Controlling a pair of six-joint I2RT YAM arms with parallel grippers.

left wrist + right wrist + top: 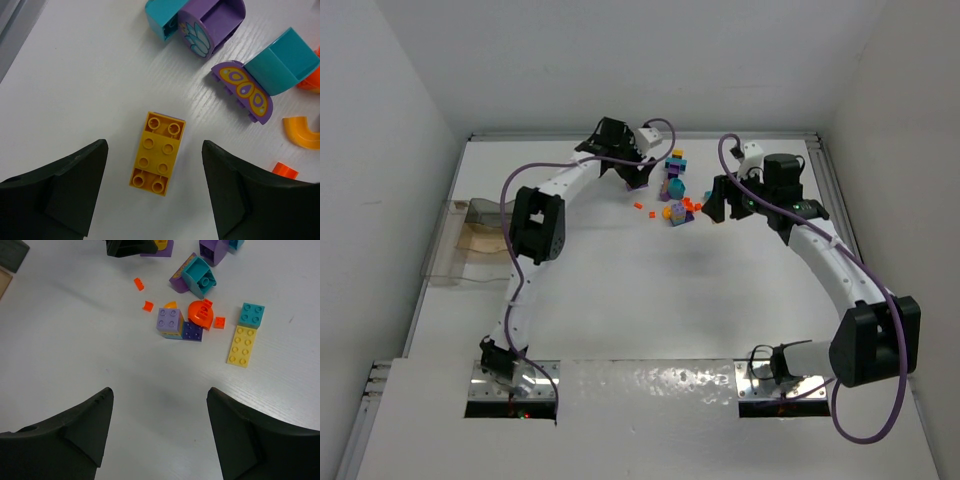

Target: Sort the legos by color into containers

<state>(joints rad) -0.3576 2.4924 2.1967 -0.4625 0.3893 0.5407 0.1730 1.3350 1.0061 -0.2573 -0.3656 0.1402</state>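
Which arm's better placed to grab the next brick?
Left. The left gripper, open, straddles the yellow brick, and the tray sits on that side. The right gripper, also open, has nothing between its fingers.

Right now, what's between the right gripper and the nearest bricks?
Nothing: the right wrist view shows only bare white table between the open right gripper and the purple brick cluster.

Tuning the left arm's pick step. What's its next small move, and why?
Likely lower the left gripper straight down and close on the yellow brick. The jaws stand open with that brick lying between them on the table, its long sides facing the jaws, clear of the purple and teal pieces beyond. Nothing is held yet.
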